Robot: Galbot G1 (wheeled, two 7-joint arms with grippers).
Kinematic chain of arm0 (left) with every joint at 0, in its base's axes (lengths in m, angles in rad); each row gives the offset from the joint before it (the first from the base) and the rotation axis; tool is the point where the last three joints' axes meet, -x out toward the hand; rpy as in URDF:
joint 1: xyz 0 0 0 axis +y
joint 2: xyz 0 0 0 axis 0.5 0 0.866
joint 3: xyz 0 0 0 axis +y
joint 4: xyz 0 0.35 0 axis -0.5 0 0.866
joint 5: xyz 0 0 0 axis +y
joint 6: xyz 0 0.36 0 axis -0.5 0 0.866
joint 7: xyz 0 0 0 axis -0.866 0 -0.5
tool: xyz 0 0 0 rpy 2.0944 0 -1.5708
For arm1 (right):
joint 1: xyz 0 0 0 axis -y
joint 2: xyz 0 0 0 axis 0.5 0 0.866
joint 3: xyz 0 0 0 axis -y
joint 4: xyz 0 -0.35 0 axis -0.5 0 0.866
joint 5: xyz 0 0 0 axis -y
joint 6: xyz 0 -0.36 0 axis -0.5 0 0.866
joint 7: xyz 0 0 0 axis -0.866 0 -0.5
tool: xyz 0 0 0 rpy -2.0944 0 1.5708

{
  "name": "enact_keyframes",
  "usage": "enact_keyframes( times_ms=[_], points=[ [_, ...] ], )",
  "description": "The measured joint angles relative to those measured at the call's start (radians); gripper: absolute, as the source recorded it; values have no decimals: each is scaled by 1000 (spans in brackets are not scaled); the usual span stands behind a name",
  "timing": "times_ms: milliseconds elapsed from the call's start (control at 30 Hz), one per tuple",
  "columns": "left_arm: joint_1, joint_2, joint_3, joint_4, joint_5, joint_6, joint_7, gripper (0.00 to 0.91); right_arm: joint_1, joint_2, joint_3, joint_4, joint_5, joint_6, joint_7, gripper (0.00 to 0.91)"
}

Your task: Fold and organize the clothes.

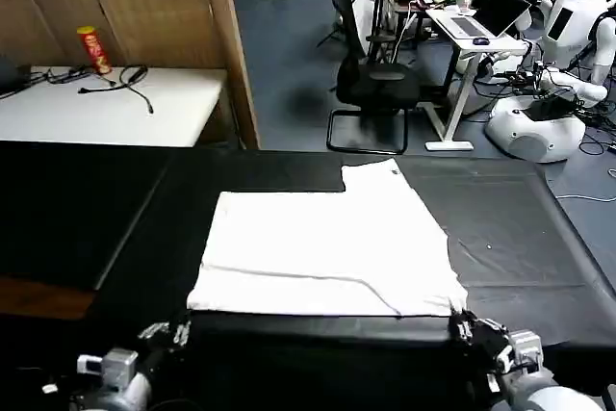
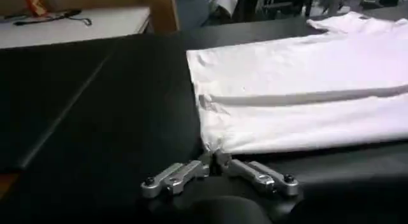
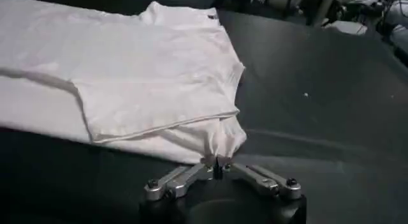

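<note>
Head overview; wrists near T-shirt (image 1: 327, 247)

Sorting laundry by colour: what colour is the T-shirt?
Plain white T-shirt, clearest in the head view.

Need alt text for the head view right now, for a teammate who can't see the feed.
A white T-shirt, partly folded, lies flat on a black table, with the left gripper pinching its near left corner and the right gripper pinching its near right corner. Behind the table are a white desk, an office chair and other robots.
</note>
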Motion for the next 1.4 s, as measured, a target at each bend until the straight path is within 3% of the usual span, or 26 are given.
enact_keyframes(
  times_ms=[167, 267, 400, 467, 900, 1167, 1400],
  points=[
    [-1, 4, -31, -30, -50, 18, 7, 878, 87, -26, 3, -9, 20, 76, -24, 878],
    [-46, 21, -41, -40, -91, 5, 10, 878, 204, -42, -30, -73, 24, 79, -21, 878],
    [-192, 49, -15, 2, -174, 40, -88, 878, 408, -51, -113, -198, 25, 66, 0, 878],
    [-282, 63, 5, 41, -230, 50, -96, 878, 506, -50, -160, -265, 26, 64, 5, 878],
    [-842, 91, 215, 475, -315, 109, -2, 878, 1085, 71, -494, -817, 24, 68, 8, 878],
    [-1060, 62, 334, 729, -316, 140, 47, 878, 1276, 169, -572, -1084, -12, 49, 3, 878],
    [-1161, 39, 381, 868, -305, 158, 86, 878, 1347, 231, -585, -1230, -50, 48, -21, 878]
  ],
)
